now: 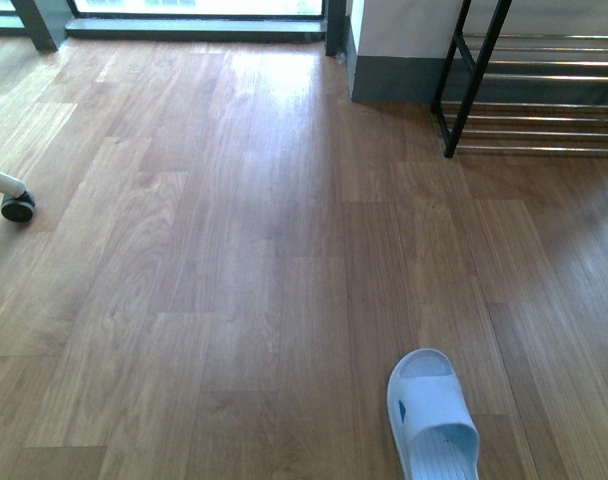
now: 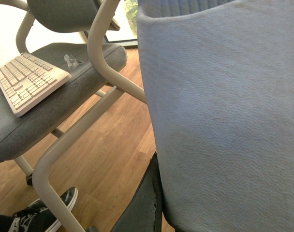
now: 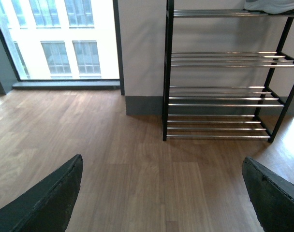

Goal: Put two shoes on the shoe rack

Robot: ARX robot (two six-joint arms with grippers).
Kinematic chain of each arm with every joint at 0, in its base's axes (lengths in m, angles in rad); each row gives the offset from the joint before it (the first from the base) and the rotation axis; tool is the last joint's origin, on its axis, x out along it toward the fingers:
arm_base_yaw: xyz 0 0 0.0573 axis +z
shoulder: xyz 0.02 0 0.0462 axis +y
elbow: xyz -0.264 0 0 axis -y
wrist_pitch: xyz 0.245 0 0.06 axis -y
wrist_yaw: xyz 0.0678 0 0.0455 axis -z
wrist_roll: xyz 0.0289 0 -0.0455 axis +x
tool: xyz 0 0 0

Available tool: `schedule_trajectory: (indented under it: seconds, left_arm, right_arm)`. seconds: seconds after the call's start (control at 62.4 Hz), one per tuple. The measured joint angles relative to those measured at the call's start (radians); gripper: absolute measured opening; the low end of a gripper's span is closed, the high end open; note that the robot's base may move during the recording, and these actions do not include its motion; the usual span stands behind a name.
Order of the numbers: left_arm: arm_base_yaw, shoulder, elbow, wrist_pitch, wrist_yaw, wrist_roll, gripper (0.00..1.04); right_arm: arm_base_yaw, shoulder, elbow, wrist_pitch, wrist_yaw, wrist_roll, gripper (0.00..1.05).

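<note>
Reaching for the pale blue slide (image 1: 432, 415) looks like the right arm's job. No table is in view, so places go by the wooden floor (image 1: 234, 250). The slide lies flat at the near edge, right of centre. Its long axis runs near to far, toe end away and leaning slightly left, heel cut off by the frame. The shoe rack (image 3: 166, 72) stands at the far right corner, well apart from it.

The right gripper (image 3: 161, 164) faces the rack with its jaws wide apart and nothing between them, so the slide lies below and short of them.

The left gripper (image 2: 149, 193) shows one dark finger against a second slide (image 2: 219, 111) hanging above the floor, so I judge it clamped there.
</note>
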Motion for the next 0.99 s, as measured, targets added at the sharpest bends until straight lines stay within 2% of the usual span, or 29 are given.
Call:
schedule_trajectory:
  seconds: [0.288, 0.336, 0.385, 0.465, 0.593, 0.657, 0.801, 0.993]
  left_arm:
    - [0.0, -0.001, 0.0, 0.0, 0.0, 0.0, 0.02]
    - [0.0, -0.001, 0.0, 0.0, 0.001, 0.0, 0.02]
    - [0.0, -0.001, 0.0, 0.0, 0.001, 0.0, 0.02]
    - [0.0, -0.001, 0.0, 0.0, 0.002, 0.0, 0.02]
    - [0.0, -0.001, 0.0, 0.0, 0.001, 0.0, 0.02]
    - [-0.001, -0.001, 0.0, 0.0, 0.002, 0.0, 0.02]
    - [-0.001, -0.001, 0.0, 0.0, 0.001, 0.0, 0.02]
    - [-0.001, -0.001, 0.0, 0.0, 0.001, 0.0, 0.02]
  right_arm:
    - [0.0, -0.002, 0.0, 0.0, 0.002, 0.0, 0.96]
    - [-0.008, 0.048, 0.024, -0.065, -0.076, -0.067, 0.96]
    - [0.008, 0.153, 0.034, -0.043, -0.075, -0.141, 0.96]
    - [0.063, 0.468, 0.039, 0.174, -0.007, -0.259, 0.96]
    - [0.094, 1.047, 0.139, 0.6, 0.081, -0.317, 0.96]
    - [0.102, 1.326, 0.218, 0.756, 0.089, -0.326, 0.96]
    - [0.132, 1.903, 0.361, 0.891, 0.067, -0.344, 0.96]
    - [0.14, 2.347, 0.462, 0.923, 0.034, -0.329, 0.96]
